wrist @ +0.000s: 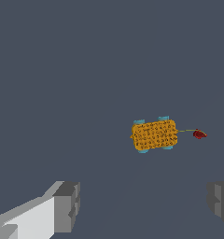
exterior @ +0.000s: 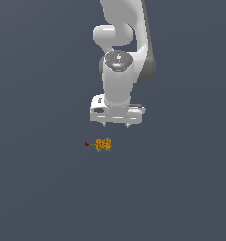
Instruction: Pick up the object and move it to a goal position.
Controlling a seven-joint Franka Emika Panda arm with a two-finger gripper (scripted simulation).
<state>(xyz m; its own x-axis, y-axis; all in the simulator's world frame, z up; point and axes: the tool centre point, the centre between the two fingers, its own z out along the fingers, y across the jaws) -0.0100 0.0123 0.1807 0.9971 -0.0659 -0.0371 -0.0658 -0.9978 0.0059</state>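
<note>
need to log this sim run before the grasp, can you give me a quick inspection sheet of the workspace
surface: plain dark grey-blue ground, no markings seen
job's things: small orange knobbly block with teal specks lies on the ground; a thin stalk ends in a dark red tip; in the exterior view the tip points to that view's left
clutter: nothing seen
grippers: gripper open, fingers pointing down, above the block and apart from it; holds nothing; in the wrist view the block is not between the fingers
cables: nothing seen
surroundings: white arm reaches down from above; no goal marker seen
</note>
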